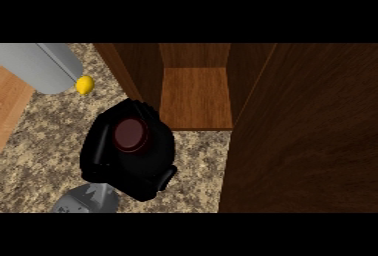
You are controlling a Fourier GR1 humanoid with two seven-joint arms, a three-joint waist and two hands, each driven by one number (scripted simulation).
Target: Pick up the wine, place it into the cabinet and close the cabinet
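Nearest the lower edge, a grey forearm comes up from the left of centre and ends in the black left hand (pixel 125 165), its fingers and thumb curled round the dark red wine bottle (pixel 131 135) — only the round top of the bottle shows, seen end-on inside the grasp. The wine is thus held upright above the speckled granite counter (pixel 44 150), just short of the cabinet mouth.

By my judgement the pick-up is done and the carry is in hand; the next move calls for pushing the bottle forward and a little rightward onto the brown wooden cabinet shelf (pixel 198 100), then letting go and drawing back.

The open dark wooden cabinet door (pixel 310 130) stands along the right, near the hand's path, and the cabinet's left wall (pixel 136 70) narrows the opening — either could be clipped. Farther off to the left lie a small yellow lemon (pixel 85 85) and a grey cylindrical object (pixel 40 65) just beside it, well out of the way. The right hand shows nowhere.
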